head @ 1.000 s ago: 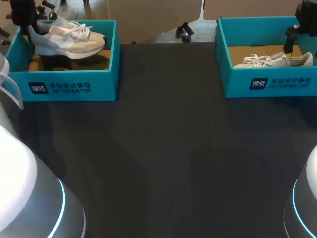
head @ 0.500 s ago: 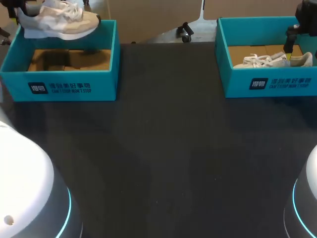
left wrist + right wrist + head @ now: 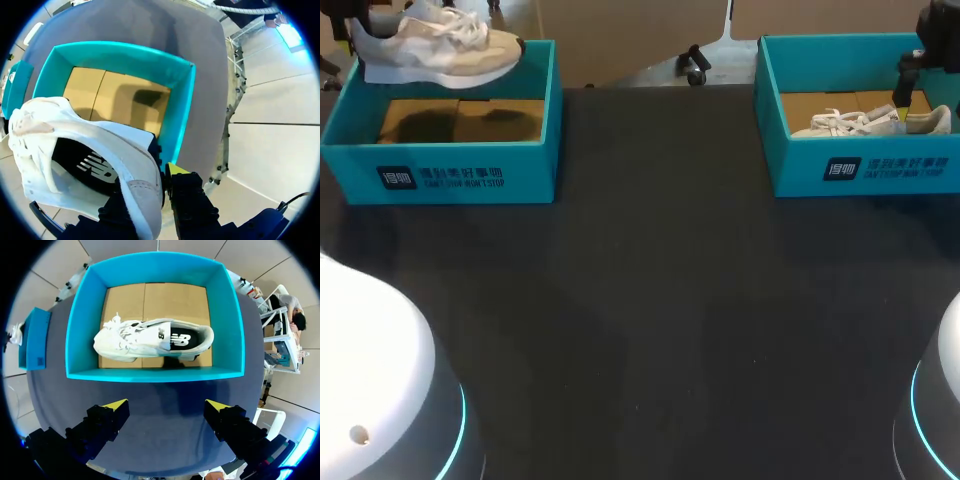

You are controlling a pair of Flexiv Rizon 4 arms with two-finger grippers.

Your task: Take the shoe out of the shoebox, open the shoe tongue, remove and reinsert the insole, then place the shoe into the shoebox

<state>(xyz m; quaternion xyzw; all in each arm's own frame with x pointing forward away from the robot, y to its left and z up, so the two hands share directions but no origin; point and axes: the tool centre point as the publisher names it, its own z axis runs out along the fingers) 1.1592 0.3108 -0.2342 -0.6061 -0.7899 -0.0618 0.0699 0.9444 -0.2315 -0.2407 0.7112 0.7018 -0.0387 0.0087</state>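
Heel of shoe (image 3: 107, 145) in left hand (image 3: 152, 182)

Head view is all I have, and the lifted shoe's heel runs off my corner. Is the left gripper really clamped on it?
Observer: Yes, the left wrist view shows the left gripper shut on the heel of the shoe.
Operator: Anything in the box below?
Observer: No, the left shoebox shows only its bare cardboard floor.
Operator: And the right gripper?
Observer: The right gripper is open, fingers wide apart, the second shoe ahead of it untouched.
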